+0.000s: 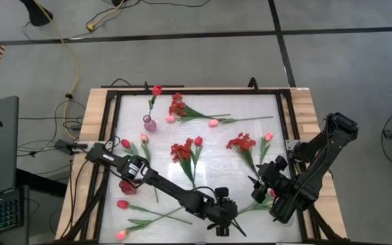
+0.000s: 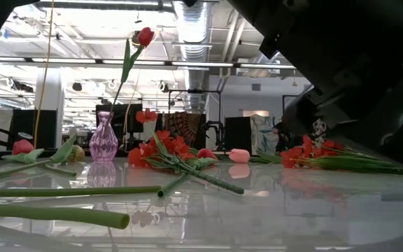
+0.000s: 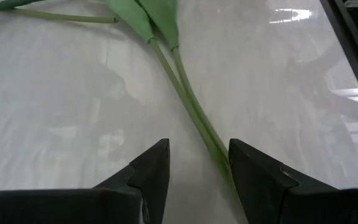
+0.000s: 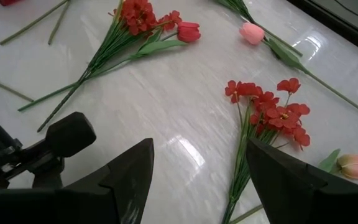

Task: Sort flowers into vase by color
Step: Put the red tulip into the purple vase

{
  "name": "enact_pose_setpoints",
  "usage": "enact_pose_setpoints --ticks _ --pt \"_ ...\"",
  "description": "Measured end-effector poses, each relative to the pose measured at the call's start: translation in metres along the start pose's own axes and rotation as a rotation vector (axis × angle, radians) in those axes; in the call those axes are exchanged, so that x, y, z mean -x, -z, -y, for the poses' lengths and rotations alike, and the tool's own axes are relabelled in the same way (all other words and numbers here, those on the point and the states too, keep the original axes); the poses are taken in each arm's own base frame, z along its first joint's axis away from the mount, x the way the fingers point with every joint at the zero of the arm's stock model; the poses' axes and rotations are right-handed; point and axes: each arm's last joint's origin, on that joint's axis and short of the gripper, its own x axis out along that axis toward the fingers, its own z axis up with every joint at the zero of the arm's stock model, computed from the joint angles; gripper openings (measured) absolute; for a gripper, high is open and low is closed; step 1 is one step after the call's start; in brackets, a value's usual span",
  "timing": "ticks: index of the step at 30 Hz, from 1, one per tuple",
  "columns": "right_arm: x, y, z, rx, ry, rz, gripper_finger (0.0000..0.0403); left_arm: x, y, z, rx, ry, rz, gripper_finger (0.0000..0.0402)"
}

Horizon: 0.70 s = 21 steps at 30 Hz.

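A pink glass vase (image 1: 150, 123) (image 2: 103, 138) stands at the far left with one red tulip (image 1: 157, 90) (image 2: 144, 36) in it. The other flowers lie flat on the white tabletop. My left gripper (image 1: 229, 226) (image 3: 197, 146) is open low over the table's near edge. A pair of thin green stems (image 3: 191, 109) (image 1: 250, 207) runs into its gap; their heads are out of the wrist view. My right gripper (image 1: 260, 185) (image 4: 201, 149) hangs open above the table at the right. A red blossom spray (image 4: 272, 112) lies beyond it. My left gripper has the pair of stems (image 3: 219, 149) lying on the table in its gap, close along the inner side of one finger (image 3: 253, 168). I cannot tell whether that finger touches them.
Red sprays (image 1: 177, 105) (image 1: 182, 150) (image 1: 240, 141) and pink tulips (image 1: 213, 122) (image 1: 267, 136) lie across the middle. Two tulips (image 1: 122, 203) (image 1: 121, 235) lie near left. A dark red thing (image 1: 128, 187) sits by the left arm. A black frame (image 1: 284, 122) borders the table.
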Motion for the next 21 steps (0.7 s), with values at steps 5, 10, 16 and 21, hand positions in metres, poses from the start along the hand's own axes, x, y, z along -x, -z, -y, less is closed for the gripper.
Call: enact_pose_setpoints --ticks 5,10,16,21 --pt "0.0 0.0 0.0 0.0 0.0 0.0 0.0282 0.0 0.0 0.0 -0.002 -0.002 -0.004 0.0153" --pt "0.0 0.0 0.0 -0.003 -0.002 0.0 0.0282 -0.001 0.001 -0.006 0.007 -0.017 -0.029 0.0153" --pt "0.0 0.0 0.0 -0.003 -0.002 0.0 0.0282 -0.001 0.004 -0.009 -0.026 -0.085 -0.045 0.0153" --pt "0.0 0.0 0.0 -0.003 -0.002 0.0 0.0282 -0.001 0.005 -0.022 -0.067 -0.206 -0.077 0.0153"
